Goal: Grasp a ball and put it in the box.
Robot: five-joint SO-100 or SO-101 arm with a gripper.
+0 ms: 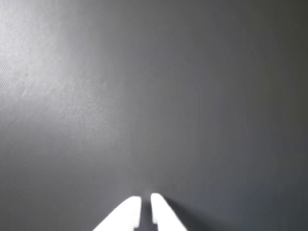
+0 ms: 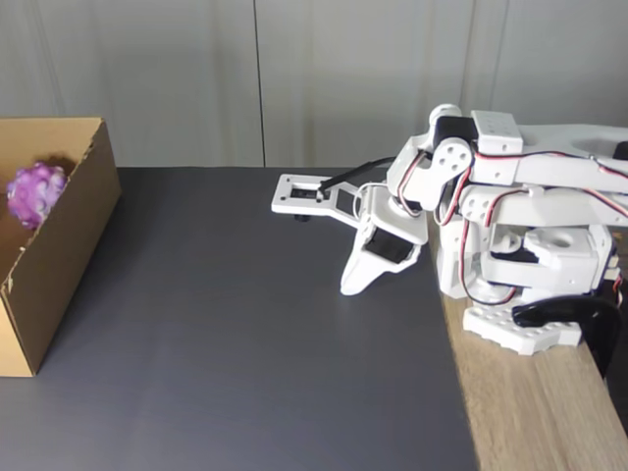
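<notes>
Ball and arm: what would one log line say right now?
ball: inside box | end effector: shut, empty, tips at dark mat | arm: folded near base

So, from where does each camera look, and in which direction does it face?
Wrist view: rides on the arm, looks down at the dark mat; the white fingertips of the gripper enter from the bottom edge, nearly together.
Fixed view: stands in front of the table, looks across the mat to the box with the ball inside; the folded arm shows at the right.
Shared: mat and gripper.
</notes>
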